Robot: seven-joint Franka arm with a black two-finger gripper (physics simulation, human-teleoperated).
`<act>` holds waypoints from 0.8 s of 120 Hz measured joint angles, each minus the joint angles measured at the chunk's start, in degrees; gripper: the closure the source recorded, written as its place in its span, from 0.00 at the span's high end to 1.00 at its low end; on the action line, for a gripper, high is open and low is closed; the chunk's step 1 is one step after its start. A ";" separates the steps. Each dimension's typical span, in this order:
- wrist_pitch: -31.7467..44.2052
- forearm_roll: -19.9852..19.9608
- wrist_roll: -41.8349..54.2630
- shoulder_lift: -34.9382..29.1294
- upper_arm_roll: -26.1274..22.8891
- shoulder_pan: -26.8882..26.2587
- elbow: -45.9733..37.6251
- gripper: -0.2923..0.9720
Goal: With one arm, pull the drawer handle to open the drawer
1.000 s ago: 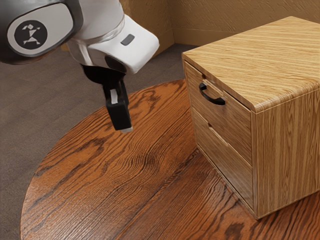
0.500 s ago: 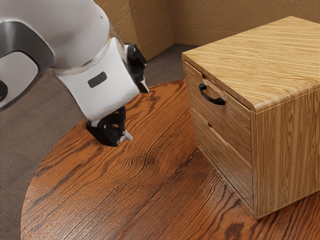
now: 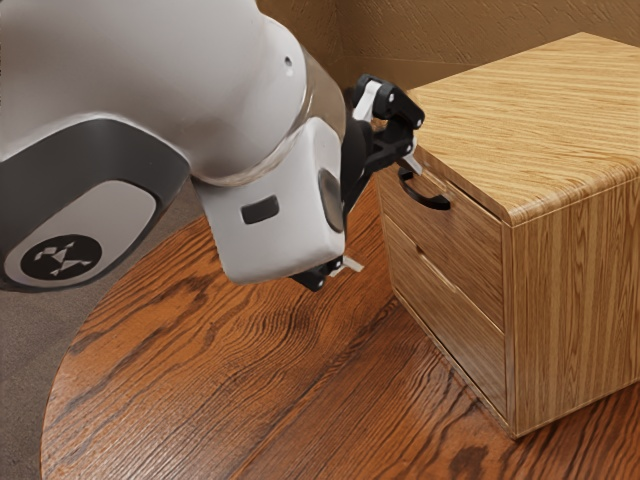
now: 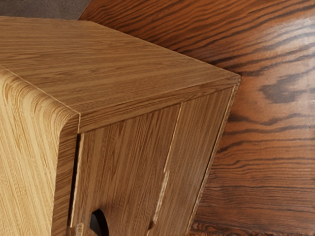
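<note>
The black, curved handle (image 3: 424, 192) sits on the upper drawer (image 3: 445, 230), 1 of 2 in the pale wooden cabinet (image 3: 540, 130) on the dark round table (image 3: 250, 380). The drawer's front lies flush. My pincer (image 3: 398, 135) hovers just beside the handle's upper end. I cannot tell how far it is open.

arm (image 3: 150, 90): glossy white shells, dark grey band at the joint, round black badge (image 3: 62, 257) with white logo, small dark grey inset (image 3: 260, 210) on wrist housing. gripper (image 3: 405, 138): black, several pale parts.
</note>
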 joint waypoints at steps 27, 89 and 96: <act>-5.55 0.17 4.18 -1.15 -3.78 0.33 3.32 0.75; -4.58 2.57 9.77 2.39 -4.83 3.58 3.36 0.75; -4.22 2.61 10.14 2.53 -4.87 3.55 2.92 0.75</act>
